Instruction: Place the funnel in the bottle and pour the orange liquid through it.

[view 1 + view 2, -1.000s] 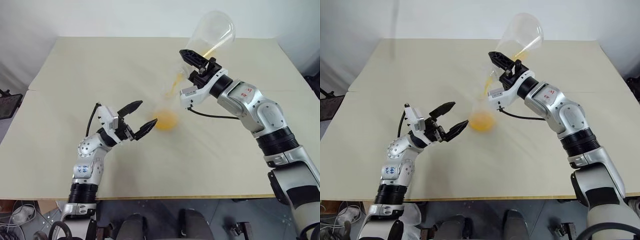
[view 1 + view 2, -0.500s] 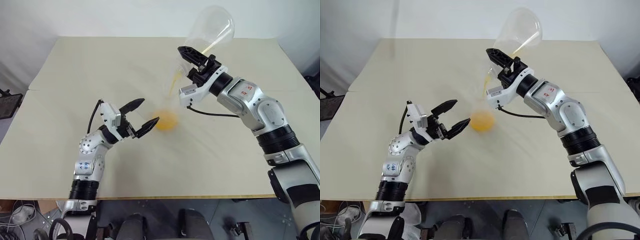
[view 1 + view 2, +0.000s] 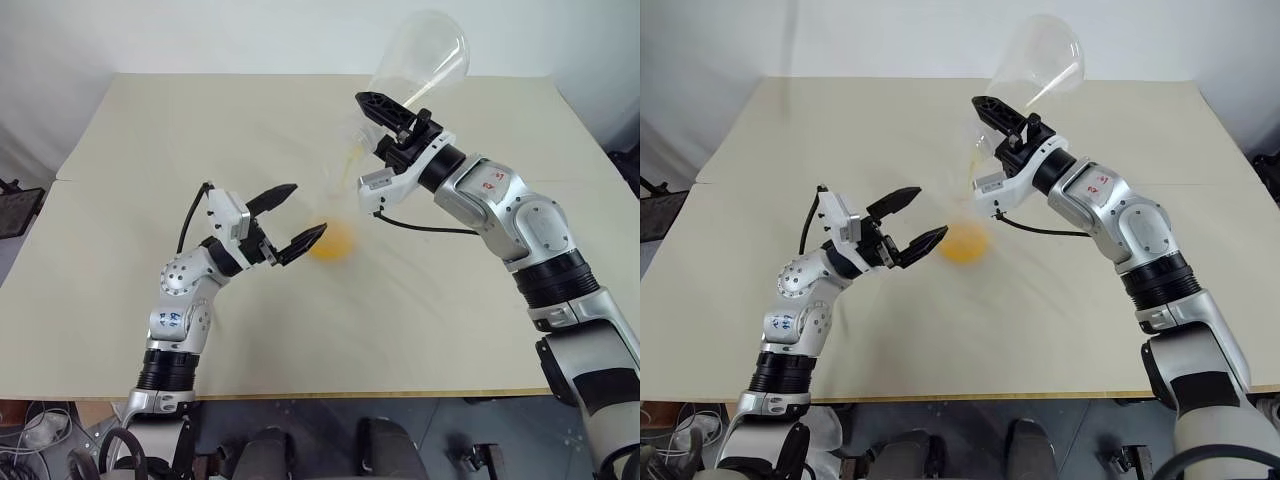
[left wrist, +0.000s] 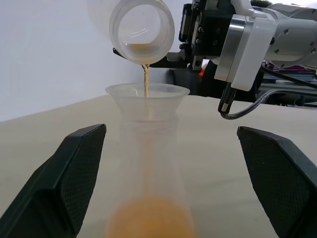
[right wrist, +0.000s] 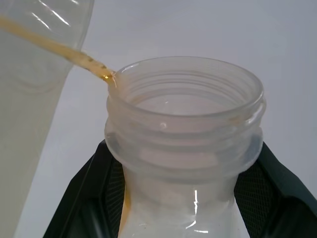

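The clear bottle (image 4: pixel 148 163) stands mid-table with the funnel (image 4: pixel 147 94) seated in its mouth. Orange liquid (image 3: pixel 332 240) has pooled in the bottle's base. Above it, my right gripper (image 3: pixel 378 130) is shut on the threaded neck (image 5: pixel 185 129) of a clear conical container (image 3: pixel 420 60), tipped mouth-down. A thin orange stream (image 4: pixel 146 79) falls from its rim into the funnel. My left gripper (image 3: pixel 310 208) is open, its fingers just short of the bottle without touching it.
The pale table (image 3: pixel 150 130) reaches to a seam on the left and a front edge near my arms. A black cable (image 3: pixel 430 232) hangs under the right wrist.
My left gripper has risen a little and come closer to the bottle, still open. The orange stream from the tipped container has thinned. The right arm has kept still.
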You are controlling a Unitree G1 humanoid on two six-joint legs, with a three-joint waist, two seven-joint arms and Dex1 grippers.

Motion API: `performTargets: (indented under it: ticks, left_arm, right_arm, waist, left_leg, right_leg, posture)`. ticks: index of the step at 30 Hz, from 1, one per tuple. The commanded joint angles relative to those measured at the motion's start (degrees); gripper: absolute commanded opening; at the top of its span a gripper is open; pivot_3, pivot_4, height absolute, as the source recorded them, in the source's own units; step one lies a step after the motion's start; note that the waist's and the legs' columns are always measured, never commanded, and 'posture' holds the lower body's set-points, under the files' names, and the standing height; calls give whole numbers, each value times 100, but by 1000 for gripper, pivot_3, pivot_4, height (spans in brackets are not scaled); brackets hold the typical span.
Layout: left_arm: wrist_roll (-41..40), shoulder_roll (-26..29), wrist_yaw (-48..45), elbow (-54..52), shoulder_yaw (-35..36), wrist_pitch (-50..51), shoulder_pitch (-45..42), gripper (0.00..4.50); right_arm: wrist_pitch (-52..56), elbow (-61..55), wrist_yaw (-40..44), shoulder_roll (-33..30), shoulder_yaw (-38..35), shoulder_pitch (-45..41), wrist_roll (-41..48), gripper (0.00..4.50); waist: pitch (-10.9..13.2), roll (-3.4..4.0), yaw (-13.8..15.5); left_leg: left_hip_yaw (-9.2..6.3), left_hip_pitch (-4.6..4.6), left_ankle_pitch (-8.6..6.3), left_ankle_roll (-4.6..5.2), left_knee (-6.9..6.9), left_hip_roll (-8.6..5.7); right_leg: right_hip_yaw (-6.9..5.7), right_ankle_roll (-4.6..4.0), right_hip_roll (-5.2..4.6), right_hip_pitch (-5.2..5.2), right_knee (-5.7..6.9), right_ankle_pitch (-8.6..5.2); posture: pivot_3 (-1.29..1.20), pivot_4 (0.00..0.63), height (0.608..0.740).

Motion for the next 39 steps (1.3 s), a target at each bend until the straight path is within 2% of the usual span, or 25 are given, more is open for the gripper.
performTargets:
  ticks: [1,9,12,20,23,25,30,33,39]
  left_arm:
    - [50,71,63,-269,-1,12,-54,4500]
    - [65,68,120,-342,12,45,-26,4500]
    - [59,78,139,-363,28,48,2,4500]
    - [33,131,150,-348,65,58,44,4500]
    - [11,167,149,-368,80,76,68,4500]
    - [1,196,140,-386,102,98,96,4500]
    - [-24,255,100,-386,137,119,156,4500]
    - [-25,271,85,-354,142,113,157,4500]
    - [-10,274,79,-318,144,109,145,4500]
  right_arm:
    - [-64,-171,-172,-97,-23,-167,-42,2543]
    - [-93,-135,-129,-43,-72,-147,74,2543]
    - [-7,-94,334,167,-302,-57,855,2543]
    - [412,-539,1033,303,-858,150,2236,2543]
    - [1148,-910,1711,492,-1346,299,3400,2543]
    - [2143,-1292,2316,660,-1845,417,4496,2543]
    - [4287,-1813,3240,450,-3048,923,6399,2543]
    - [4788,-1800,3450,192,-3595,1402,6977,2543]
    - [4858,-1694,3328,-88,-4612,2277,7606,2543]
  waist:
    - [0,0,0]
    - [0,0,0]
    - [0,0,-13]
    - [0,0,-26]
    - [0,0,-33]
    - [0,0,-34]
    - [0,0,70]
    - [0,0,115]
    - [0,0,100]
  left_leg:
    - [0,0,0,0,0,0]
    - [0,0,0,0,0,0]
    - [-1,1,0,0,0,0]
    - [-7,-2,0,0,1,-1]
    - [-10,-3,0,0,1,0]
    - [-10,-2,0,0,1,0]
    - [-11,-2,0,0,4,-3]
    - [-1,-7,0,0,4,-8]
    - [18,-8,0,0,1,-8]
  right_leg:
    - [0,0,0,0,0,0]
    - [0,0,0,0,0,0]
    - [0,0,0,0,0,0]
    - [-4,0,-1,1,1,0]
    - [-5,0,-1,1,1,0]
    - [-6,0,0,1,1,0]
    - [-9,0,0,6,6,0]
    - [-16,0,0,11,5,0]
    - [-19,0,-1,9,0,0]
  posture:
    - [0,150,740]
    - [0,150,740]
    - [0,150,740]
    - [0,150,740]
    - [0,150,740]
    - [0,150,740]
    - [0,150,740]
    - [0,150,740]
    - [0,150,740]
